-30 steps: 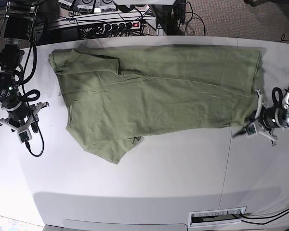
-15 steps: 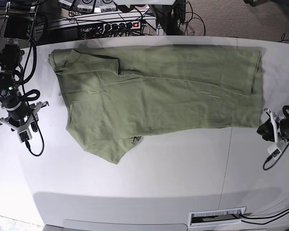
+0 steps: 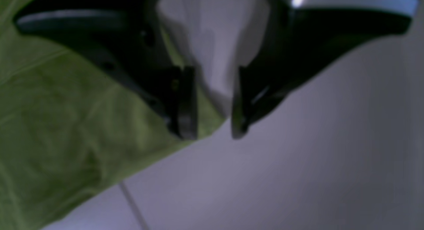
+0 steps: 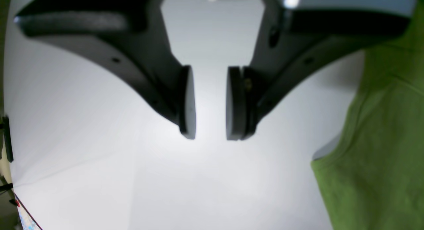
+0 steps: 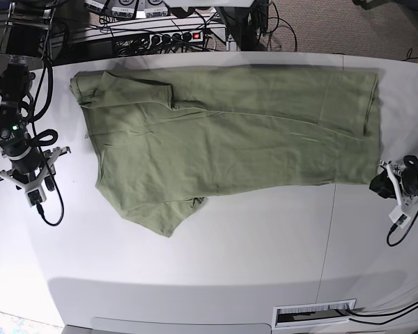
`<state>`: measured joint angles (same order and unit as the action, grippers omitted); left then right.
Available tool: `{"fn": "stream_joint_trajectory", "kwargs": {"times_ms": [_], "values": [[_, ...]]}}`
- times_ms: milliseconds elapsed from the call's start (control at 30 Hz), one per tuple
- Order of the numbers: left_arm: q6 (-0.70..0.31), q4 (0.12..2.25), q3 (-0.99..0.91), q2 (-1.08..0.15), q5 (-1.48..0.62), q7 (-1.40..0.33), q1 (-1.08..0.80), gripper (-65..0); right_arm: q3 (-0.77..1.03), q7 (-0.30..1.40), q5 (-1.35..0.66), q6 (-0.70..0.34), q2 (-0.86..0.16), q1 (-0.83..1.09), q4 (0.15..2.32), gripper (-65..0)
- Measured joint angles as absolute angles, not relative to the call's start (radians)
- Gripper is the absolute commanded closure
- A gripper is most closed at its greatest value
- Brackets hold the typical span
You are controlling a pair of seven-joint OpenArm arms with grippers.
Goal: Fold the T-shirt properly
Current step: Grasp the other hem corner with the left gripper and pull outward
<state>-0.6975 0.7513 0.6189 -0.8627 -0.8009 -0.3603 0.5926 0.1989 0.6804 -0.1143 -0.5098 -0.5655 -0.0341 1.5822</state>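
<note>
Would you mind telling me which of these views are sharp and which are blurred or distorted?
Base view: sharp and evenly lit, with the table edges bowed by the wide lens. Left wrist view: soft throughout, the T-shirt and the dark fingers both smeared, dim bluish light. Right wrist view: the fingers fairly crisp, a bright glare patch on the table beneath them, curved lens distortion at the edges.

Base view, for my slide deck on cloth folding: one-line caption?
Green T-shirt lies spread across the white table, one arm hovering at its side, the other reaching for a corner, empty-handed.
</note>
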Motion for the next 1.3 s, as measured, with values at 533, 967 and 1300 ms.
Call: {"fn": "stream_joint_trajectory", "kwargs": {"times_ms": [533, 967, 1300], "values": [[-0.698, 0.714, 0.619, -0.863, -0.802, -0.36, 0.559, -19.4, 0.199, 0.68, -0.114, -0.51, -0.566, -0.034, 1.582, -16.8], [-0.697, 0.713, 0.614, -0.819, -0.867, -0.371, 0.55, -17.5, 0.199, 0.68, -0.114, -0.51, -0.566, -0.034, 1.582, -16.8], [-0.697, 0.713, 0.614, -0.835, -0.914, -0.413, 0.561, -12.9, 0.199, 0.68, -0.114, -0.51, -0.566, -0.034, 1.582, -16.8]]}}
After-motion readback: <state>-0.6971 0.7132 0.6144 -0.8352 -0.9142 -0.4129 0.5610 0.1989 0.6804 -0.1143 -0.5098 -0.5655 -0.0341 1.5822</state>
